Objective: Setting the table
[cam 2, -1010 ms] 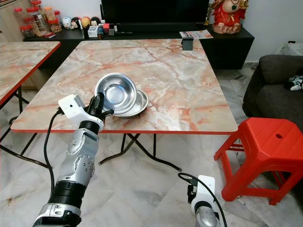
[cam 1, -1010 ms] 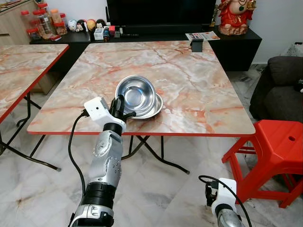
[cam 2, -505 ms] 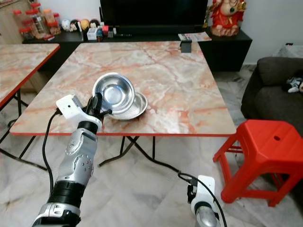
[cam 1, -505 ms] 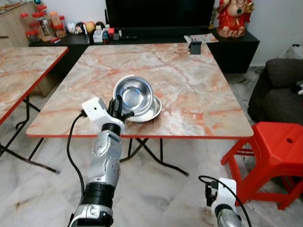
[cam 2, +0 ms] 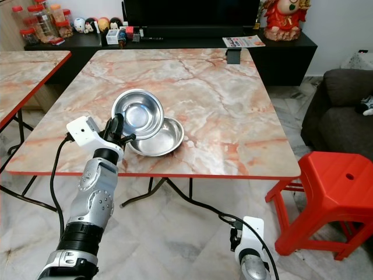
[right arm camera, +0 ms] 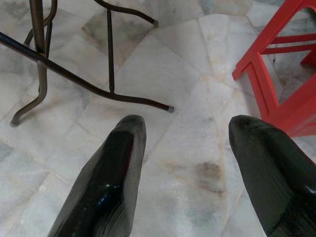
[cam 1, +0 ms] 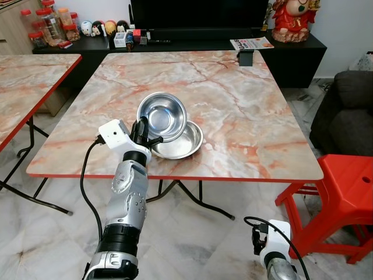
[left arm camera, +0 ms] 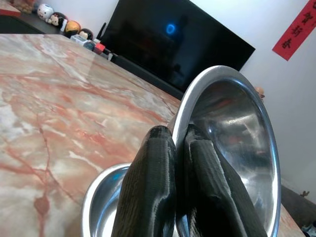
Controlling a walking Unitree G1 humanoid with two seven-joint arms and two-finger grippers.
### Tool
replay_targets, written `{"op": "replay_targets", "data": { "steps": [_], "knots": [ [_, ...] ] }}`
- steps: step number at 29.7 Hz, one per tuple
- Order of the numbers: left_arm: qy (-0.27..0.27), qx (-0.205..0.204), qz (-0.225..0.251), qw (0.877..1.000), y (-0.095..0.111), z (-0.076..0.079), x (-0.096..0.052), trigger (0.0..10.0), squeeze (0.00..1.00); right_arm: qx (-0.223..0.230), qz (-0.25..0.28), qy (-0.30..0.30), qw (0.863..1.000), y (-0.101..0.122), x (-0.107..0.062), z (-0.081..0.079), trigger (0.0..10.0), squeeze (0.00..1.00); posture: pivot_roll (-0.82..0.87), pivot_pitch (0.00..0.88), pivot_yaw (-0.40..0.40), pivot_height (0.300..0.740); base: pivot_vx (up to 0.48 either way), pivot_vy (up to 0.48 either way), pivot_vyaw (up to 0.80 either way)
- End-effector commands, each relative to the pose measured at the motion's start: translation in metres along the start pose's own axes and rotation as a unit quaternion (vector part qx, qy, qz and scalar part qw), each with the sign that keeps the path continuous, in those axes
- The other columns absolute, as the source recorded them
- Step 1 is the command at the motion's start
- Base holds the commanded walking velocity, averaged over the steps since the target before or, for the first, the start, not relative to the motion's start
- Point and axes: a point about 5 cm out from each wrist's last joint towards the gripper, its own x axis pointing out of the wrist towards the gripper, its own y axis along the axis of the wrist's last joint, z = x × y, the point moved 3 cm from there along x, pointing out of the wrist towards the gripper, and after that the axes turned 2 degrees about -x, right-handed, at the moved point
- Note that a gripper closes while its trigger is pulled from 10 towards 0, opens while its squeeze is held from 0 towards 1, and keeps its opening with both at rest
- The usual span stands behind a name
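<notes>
Bowl (cam 1: 163,115), tilted over marble table (cam 1: 245,116), seemingly rim-clamped by left pincer (cam 1: 141,133); right pincer (right arm camera: 190,163) apart.

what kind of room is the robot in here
Most likely a home living and dining room: a large television on a low black cabinet, a dark sofa, and a marble-patterned folding table.

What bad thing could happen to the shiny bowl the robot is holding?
The left gripper pinches only the thin rim of the tilted steel bowl, so it might slip and clang onto the second steel bowl beneath it. Both bowls sit near the table's red front edge, so a knock could send one to the marble floor.
</notes>
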Motion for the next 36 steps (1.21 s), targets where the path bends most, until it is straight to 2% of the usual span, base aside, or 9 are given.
{"op": "replay_targets", "data": {
  "steps": [1, 32, 36],
  "knots": [
    [-0.008, -0.001, 0.019, 1.000, 0.0111, 0.0063, 0.0038, 10.0, 0.00, -0.004, -0.004, 0.007, 1.000, -0.0010, 0.0000, -0.0029, 10.0, 0.00, -0.02, 0.000, 0.025, 0.740, 0.322, 0.000, 0.00],
    [-0.008, -0.003, 0.025, 1.000, 0.0162, 0.0056, 0.0071, 10.0, 0.00, -0.002, -0.005, 0.010, 1.000, -0.0007, 0.0002, -0.0061, 10.0, 0.00, -0.02, 0.000, 0.027, 0.740, 0.311, 0.000, 0.00],
    [-0.011, -0.002, 0.020, 1.000, 0.0149, 0.0067, 0.0069, 10.0, 0.00, -0.002, -0.006, 0.012, 1.000, -0.0014, -0.0001, -0.0068, 10.0, 0.00, -0.02, 0.000, 0.028, 0.740, 0.069, 0.000, 0.00]
  ]
}}
